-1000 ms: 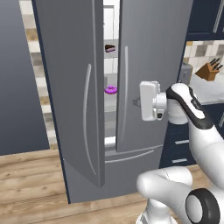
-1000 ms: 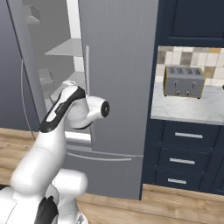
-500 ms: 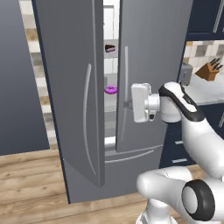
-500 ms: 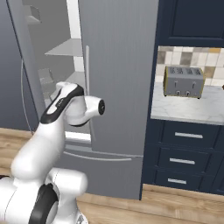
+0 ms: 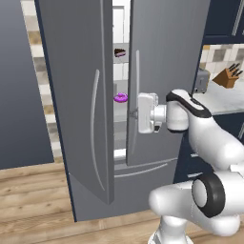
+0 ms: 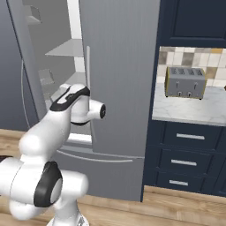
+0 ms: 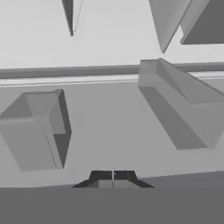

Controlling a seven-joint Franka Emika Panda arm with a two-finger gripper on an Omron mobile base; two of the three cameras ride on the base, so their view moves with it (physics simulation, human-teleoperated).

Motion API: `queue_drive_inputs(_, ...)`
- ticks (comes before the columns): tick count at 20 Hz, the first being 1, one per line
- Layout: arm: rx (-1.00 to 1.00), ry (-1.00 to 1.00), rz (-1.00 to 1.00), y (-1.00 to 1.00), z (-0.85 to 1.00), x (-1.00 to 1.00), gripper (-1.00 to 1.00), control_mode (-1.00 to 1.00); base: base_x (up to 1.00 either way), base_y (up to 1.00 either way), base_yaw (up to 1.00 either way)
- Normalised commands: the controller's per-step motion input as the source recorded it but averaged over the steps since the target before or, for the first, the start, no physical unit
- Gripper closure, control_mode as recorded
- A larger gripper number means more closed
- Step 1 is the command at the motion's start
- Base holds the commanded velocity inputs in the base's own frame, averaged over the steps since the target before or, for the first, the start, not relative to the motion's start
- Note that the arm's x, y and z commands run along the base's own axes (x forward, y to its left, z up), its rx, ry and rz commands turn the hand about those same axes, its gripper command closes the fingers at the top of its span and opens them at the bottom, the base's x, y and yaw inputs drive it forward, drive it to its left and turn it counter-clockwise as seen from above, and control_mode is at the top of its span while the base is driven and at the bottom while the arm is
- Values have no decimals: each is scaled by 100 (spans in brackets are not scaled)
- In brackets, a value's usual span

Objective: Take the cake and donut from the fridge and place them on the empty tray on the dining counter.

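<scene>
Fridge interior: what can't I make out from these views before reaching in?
- Small dark chocolate-brown cake, left base view: shows in the door gap, too small to tell how it sits.
- Purple-iced ring donut, left base view: its shelf is hidden by the tall grey fridge doors.
- Claw, hand view: shut; its distance from either food is unclear.

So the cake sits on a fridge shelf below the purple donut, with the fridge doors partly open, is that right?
Not quite. In the left base view the cake sits on a shelf above the donut, not below it. The fridge doors are partly open, as you said.
</scene>
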Motion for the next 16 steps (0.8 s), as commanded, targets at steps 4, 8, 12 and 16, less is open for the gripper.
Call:
queue_drive_inputs(4, 0, 0, 2, 34, -5, 18, 100, -100, 0, 0, 0)
queue_drive_inputs(8, 0, 0, 0, 33, -3, 25, 100, -100, 0, 0, 0)
queue_drive_inputs(12, 0, 0, 0, 37, -4, 6, 100, -100, 0, 0, 0)
queue_drive_inputs(16, 0, 0, 0, 33, -5, 15, 100, -100, 0, 0, 0)
